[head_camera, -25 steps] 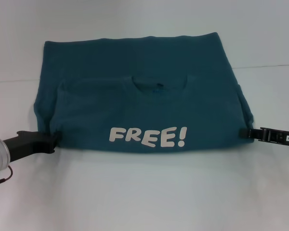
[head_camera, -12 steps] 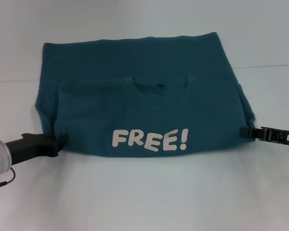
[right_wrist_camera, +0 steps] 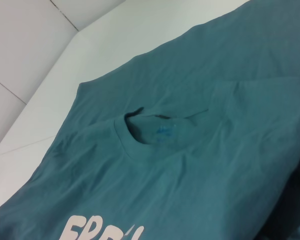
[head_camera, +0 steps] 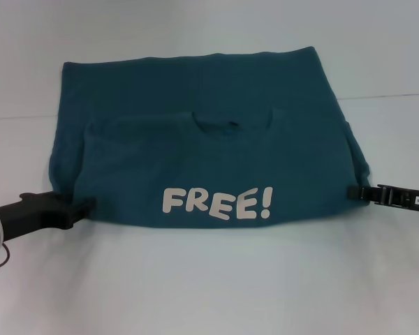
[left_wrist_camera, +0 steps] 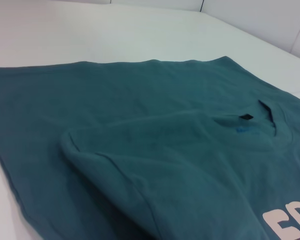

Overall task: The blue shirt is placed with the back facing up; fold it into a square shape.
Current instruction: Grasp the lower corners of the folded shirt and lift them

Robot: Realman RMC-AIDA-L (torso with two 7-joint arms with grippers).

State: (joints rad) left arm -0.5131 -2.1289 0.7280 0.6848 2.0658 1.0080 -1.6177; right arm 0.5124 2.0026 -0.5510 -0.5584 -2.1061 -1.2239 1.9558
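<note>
Between your 2 grippers the blue shirt (head_camera: pixel 209 146) lies flat on the white table (head_camera: pixel 209 293), its long axis running straight from one set of fingers to the other. You have the left gripper (head_camera: pixel 84 207) at the near left corner of the folded-over front panel and the right gripper (head_camera: pixel 354 191) at the near right corner, each touching the cloth edge, so neither arm is nearer: the shirt sits inward of both. The right fingers appear closed narrowly on the hem while the left ones are opening, though the tips are buried in fabric and the grip itself is a judgement. Beyond the fingers, the front panel with the white "FREE!" lettering (head_camera: pixel 216 202) already covers the lower layer, its collar (head_camera: pixel 230 125) pointing away from you, and a band of plain cloth shows past it. Your next fold, as I read it, depends on both corners travelling level, since the near edge spans the full width between the fingers.
</note>
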